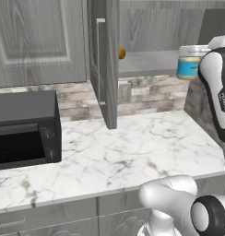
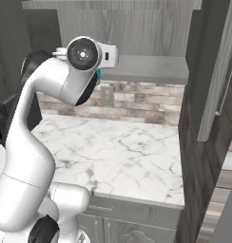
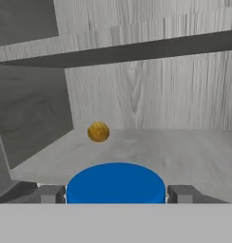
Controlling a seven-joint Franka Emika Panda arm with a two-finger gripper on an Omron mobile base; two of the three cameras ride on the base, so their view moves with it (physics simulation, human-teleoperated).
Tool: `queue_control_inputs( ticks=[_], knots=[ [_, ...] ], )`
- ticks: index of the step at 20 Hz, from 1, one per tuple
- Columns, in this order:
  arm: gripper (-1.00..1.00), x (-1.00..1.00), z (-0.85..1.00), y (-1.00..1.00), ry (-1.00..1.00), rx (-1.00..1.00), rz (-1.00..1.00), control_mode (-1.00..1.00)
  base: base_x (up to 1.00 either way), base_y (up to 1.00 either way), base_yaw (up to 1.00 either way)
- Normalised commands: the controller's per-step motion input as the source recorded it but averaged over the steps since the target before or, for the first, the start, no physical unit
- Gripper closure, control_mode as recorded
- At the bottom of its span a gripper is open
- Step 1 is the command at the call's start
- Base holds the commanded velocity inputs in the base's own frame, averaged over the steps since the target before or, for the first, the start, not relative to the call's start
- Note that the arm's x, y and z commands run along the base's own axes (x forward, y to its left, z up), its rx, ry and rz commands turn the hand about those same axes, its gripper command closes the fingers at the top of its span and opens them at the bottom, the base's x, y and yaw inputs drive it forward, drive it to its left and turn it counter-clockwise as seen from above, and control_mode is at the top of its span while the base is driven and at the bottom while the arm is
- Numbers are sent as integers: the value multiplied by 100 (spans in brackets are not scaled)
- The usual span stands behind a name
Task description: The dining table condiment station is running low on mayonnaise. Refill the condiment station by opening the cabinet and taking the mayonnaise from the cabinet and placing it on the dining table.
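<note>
The mayonnaise (image 1: 189, 62) is a pale jar with a teal label. It is held in the air just in front of the cabinet's lower shelf (image 1: 149, 62). In the hand view its blue lid (image 3: 116, 185) sits between my two fingertips, which press against its sides. My gripper (image 3: 116, 193) is shut on the jar. In the left base view my white forearm hides the hand just right of the jar. In the right base view a sliver of teal label (image 2: 98, 75) peeks out behind my wrist. The cabinet's left door (image 1: 105, 60) stands open. The dining table is out of view.
A round orange item (image 3: 98, 131) lies further back on the shelf, also seen as the orange item (image 1: 121, 52) behind the door edge. A black microwave (image 1: 24, 129) sits on the marble counter (image 1: 133, 147). The right cabinet door (image 2: 217, 76) hangs open.
</note>
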Motion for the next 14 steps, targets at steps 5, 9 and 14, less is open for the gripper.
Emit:
queue_control_inputs(
  ticks=[5,9,14],
  knots=[
    [100,0,-7,21,0,0,32,-100,0,0,0],
    [100,0,-9,8,1,0,5,-100,0,0,0],
    [100,-2,-4,0,-5,-2,0,100,-31,0,0]
  ],
)
